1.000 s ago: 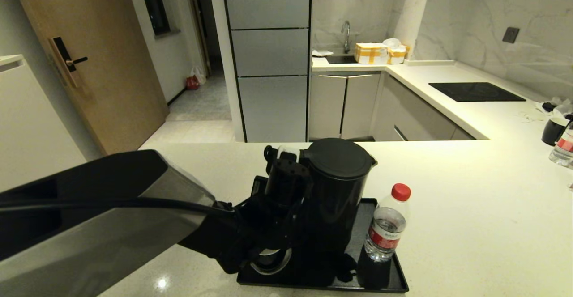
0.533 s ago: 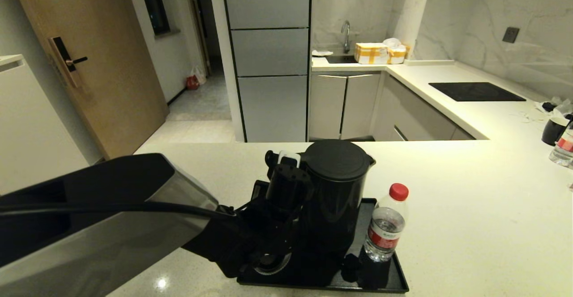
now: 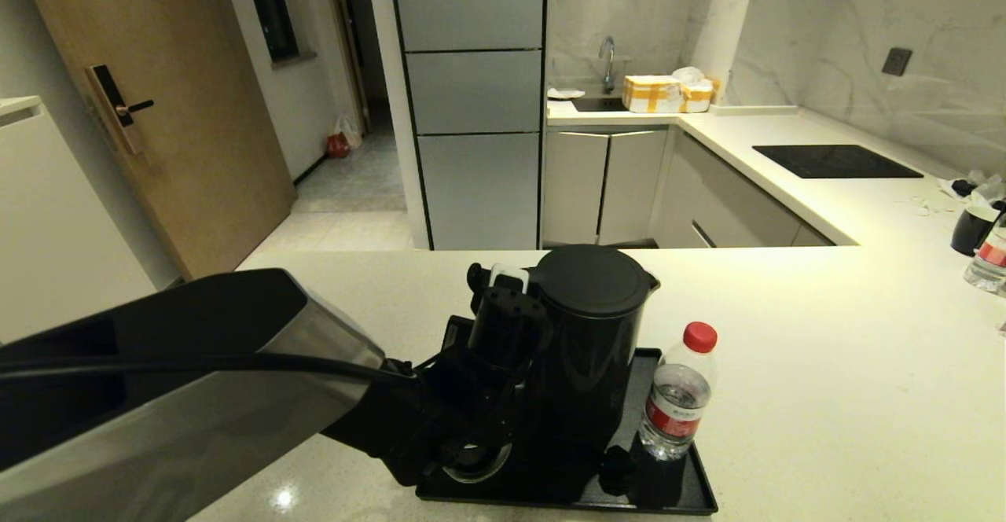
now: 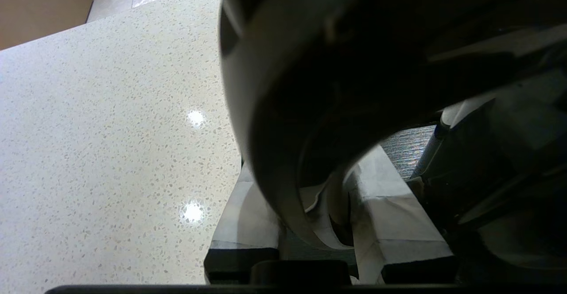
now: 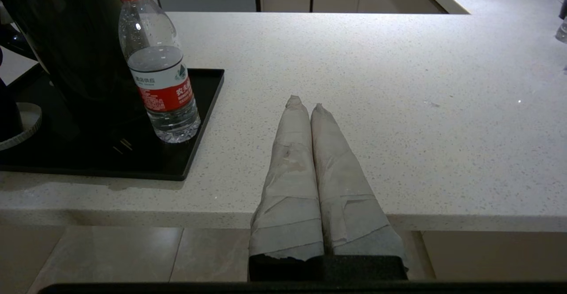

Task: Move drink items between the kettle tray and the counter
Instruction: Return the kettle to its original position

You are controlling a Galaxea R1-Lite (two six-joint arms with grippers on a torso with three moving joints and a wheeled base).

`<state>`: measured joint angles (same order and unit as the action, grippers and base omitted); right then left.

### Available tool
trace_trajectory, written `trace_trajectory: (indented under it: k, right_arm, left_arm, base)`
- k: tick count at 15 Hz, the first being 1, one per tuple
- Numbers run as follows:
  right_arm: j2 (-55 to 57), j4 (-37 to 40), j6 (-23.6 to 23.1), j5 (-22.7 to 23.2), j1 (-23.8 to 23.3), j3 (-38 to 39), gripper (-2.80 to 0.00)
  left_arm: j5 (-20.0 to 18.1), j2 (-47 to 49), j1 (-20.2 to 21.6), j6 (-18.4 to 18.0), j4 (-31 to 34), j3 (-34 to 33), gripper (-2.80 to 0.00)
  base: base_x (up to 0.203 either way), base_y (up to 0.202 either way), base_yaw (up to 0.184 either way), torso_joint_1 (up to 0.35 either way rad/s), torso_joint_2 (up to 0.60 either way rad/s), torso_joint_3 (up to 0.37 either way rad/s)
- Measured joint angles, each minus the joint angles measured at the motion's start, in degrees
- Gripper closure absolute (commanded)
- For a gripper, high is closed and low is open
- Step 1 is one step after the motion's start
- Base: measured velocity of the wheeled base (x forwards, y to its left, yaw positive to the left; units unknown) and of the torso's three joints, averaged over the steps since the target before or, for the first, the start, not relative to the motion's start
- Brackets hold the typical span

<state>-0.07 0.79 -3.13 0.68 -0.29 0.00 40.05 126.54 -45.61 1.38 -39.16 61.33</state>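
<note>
Head view shows the left arm reaching across the broad off-white speckled stone counter (image 3: pixel 786 349) to the tall glossy black electric kettle (image 3: pixel 589 349), which stands on the flat rectangular black tray with its low raised rim (image 3: pixel 699 490). In the left wrist view the left gripper (image 4: pixel 316 216) has its taped fingers (image 4: pixel 390 214) on either side of the kettle's loop handle (image 4: pixel 274 152), seemingly clamped on it, though the close view leaves contact uncertain. The step in hand looks like letting go of the kettle; next the fingers open off its handle. Beside the kettle on the tray stands the small clear plastic bottle with red cap and label (image 3: pixel 677 404). The round base disc is mostly hidden. The right gripper (image 5: pixel 310 108), fingers pressed together, waits over the counter's near edge.
</note>
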Motion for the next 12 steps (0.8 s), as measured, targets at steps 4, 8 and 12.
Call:
trace_trajectory:
  k: [4,8,12]
  right_arm:
    - [0.0,-0.02,0.0,0.0,0.02,-0.02,0.0]
    - [0.0,-0.02,0.0,-0.02,0.0,-0.02,0.0]
    - [0.0,-0.02,0.02,0.0,0.0,0.0,0.0]
  left_arm:
    - [-0.05,0.34,-0.09,-0.4,0.66,-0.06,-2.8]
    - [0.05,0.33,0.03,-0.31,0.21,0.24,-2.8]
    - [0.24,0.3,-0.01,-0.2,-0.19,0.29,-2.8]
  base:
    - [0.0,0.0,0.0,0.0,0.0,0.0]
    - [0.0,0.0,0.0,0.0,0.0,0.0]
    - [0.0,0.0,0.0,0.0,0.0,0.0]
